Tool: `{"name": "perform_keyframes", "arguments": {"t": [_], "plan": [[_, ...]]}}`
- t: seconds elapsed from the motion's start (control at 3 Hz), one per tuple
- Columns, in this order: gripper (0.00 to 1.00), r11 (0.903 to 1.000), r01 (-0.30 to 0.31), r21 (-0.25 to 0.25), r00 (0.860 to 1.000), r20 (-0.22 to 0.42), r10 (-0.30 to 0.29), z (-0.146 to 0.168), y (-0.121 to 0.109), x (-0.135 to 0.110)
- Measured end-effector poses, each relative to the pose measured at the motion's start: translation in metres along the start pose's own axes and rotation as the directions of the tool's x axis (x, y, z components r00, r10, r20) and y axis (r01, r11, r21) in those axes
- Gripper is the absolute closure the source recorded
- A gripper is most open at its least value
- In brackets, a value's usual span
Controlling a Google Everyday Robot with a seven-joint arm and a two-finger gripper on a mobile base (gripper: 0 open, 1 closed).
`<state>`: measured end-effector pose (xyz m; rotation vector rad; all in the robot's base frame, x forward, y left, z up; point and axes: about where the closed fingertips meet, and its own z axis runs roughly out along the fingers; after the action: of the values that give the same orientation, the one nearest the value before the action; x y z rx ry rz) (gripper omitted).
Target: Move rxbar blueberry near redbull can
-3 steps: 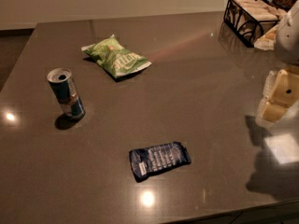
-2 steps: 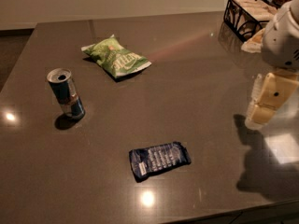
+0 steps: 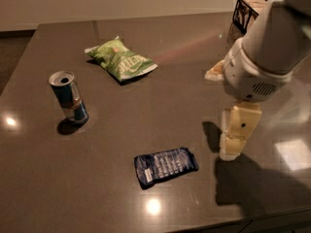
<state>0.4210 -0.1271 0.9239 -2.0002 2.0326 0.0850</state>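
Note:
The rxbar blueberry [image 3: 165,166], a flat dark navy wrapper with pale lettering, lies on the dark table near its front edge. The redbull can [image 3: 69,97] stands upright at the left, well apart from the bar. My gripper [image 3: 232,147] hangs from the white arm at the right, pointing down well above the table. It is to the right of the bar, not touching it, and holds nothing that I can see.
A green chip bag [image 3: 120,59] lies at the back, left of centre. A dark wire basket [image 3: 250,11] stands at the back right, behind the arm. The table's front edge [image 3: 233,222] runs close below the bar and gripper.
The arm has swung in from the right edge, moving left and forward. The gripper is now much closer to the bar. The bar, can and bag have not moved.

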Motion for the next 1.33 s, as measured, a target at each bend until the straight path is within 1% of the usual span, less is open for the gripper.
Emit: {"name": "perform_keyframes", "arguments": {"t": [0.33,0.67,1.0,1.33], "plan": [[0.00,0.9986,0.043,-0.031,0.999,0.004,-0.042,0.020,0.008,-0.012],[0.00,0.9963,0.069,-0.051,0.998,0.016,-0.068,0.037,0.016,-0.020],[0.00,0.9929,0.094,-0.074,0.995,0.031,-0.092,0.055,0.030,-0.026],[0.00,0.9865,0.128,-0.102,0.991,0.051,-0.123,0.073,0.044,-0.037]]}}
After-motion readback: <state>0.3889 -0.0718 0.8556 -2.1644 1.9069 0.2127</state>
